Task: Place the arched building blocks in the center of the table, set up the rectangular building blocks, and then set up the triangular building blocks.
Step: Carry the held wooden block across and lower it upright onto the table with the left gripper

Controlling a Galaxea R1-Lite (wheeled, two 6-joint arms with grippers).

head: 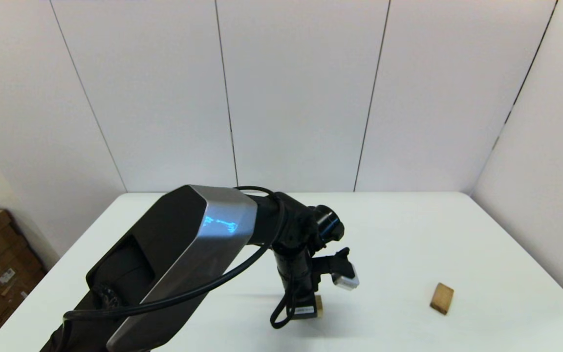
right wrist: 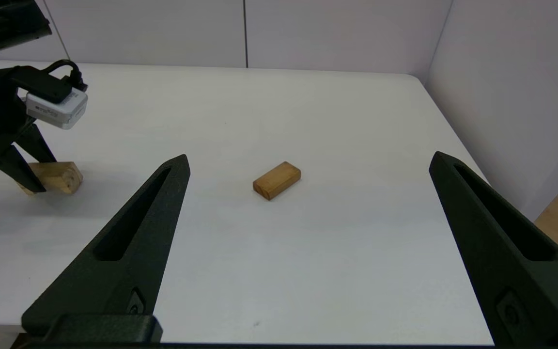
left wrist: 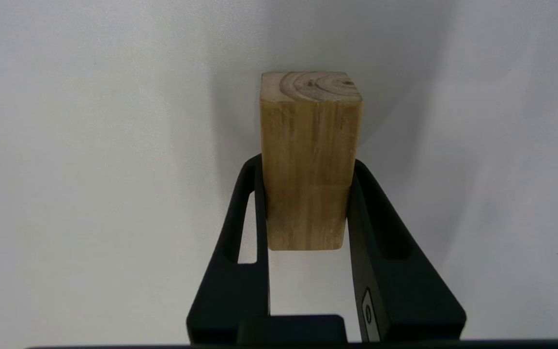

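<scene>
Your left pincer (left wrist: 306, 169) was clamped on the arched block (left wrist: 310, 160), low over the surface (head: 408, 234); right pincer (right wrist: 308, 165) gaped idle. Rectangular slab (right wrist: 277, 180) beyond it lay flat; setting-up remained.

Arched building block (left wrist: 308, 160) near the middle of the table (head: 408, 234), on its surface, clasped on both sides by the left gripper (left wrist: 306, 167) directly above. Rectangular building block (head: 442, 298) flat on the table at about three o'clock from it, well apart. Right gripper (right wrist: 308, 165) at about five o'clock of the slab, fingers spread wide.
</scene>
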